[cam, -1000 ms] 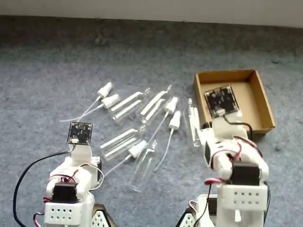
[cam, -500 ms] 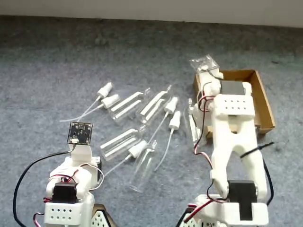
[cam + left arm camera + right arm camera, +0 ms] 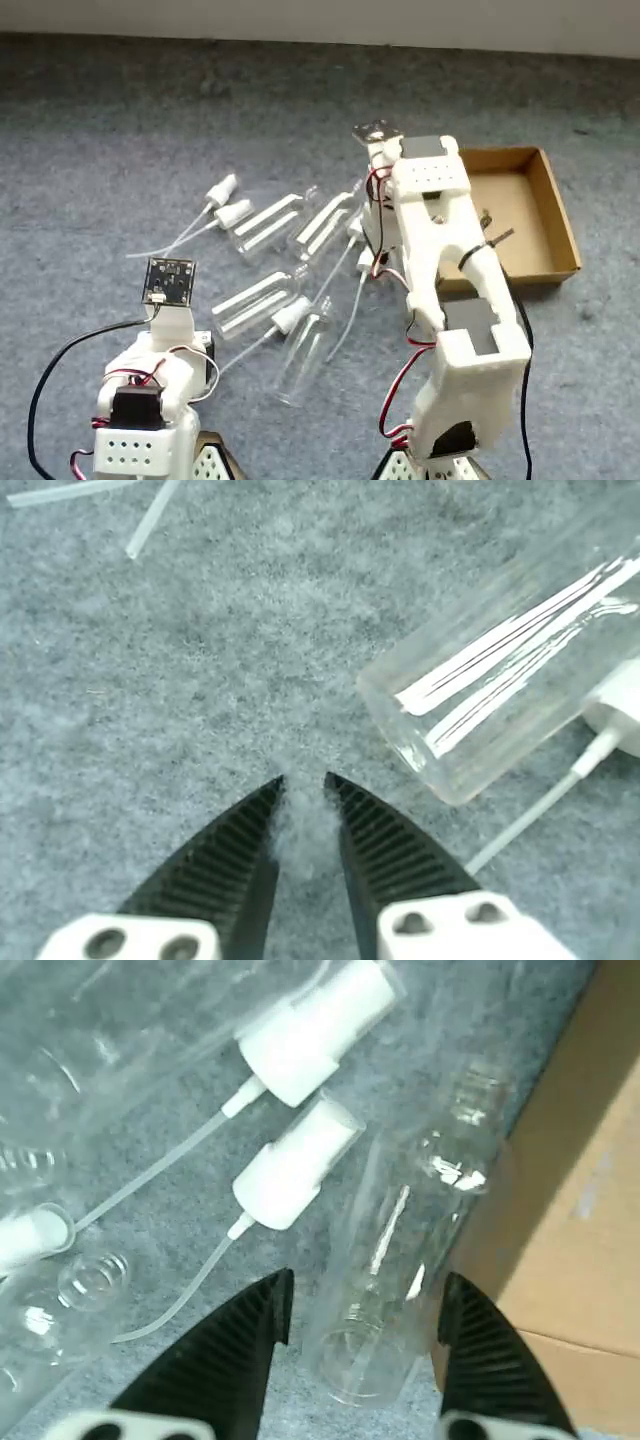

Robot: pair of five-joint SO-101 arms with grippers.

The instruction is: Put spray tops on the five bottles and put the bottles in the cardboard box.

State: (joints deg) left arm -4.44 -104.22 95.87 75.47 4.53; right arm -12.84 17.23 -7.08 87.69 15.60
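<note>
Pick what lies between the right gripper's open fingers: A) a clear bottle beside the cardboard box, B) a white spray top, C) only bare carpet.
A: in the right wrist view the right gripper is open, and a clear bottle lies between its fingers, next to the cardboard box.

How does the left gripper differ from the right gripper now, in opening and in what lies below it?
Opening: the left gripper has its fingers a narrow gap apart; the right gripper has them wide. Below: the left gripper has bare carpet between its fingers, with a lying bottle to one side; the right gripper has an uncapped bottle between its fingers, beside the cardboard box. Both hold nothing.
</note>
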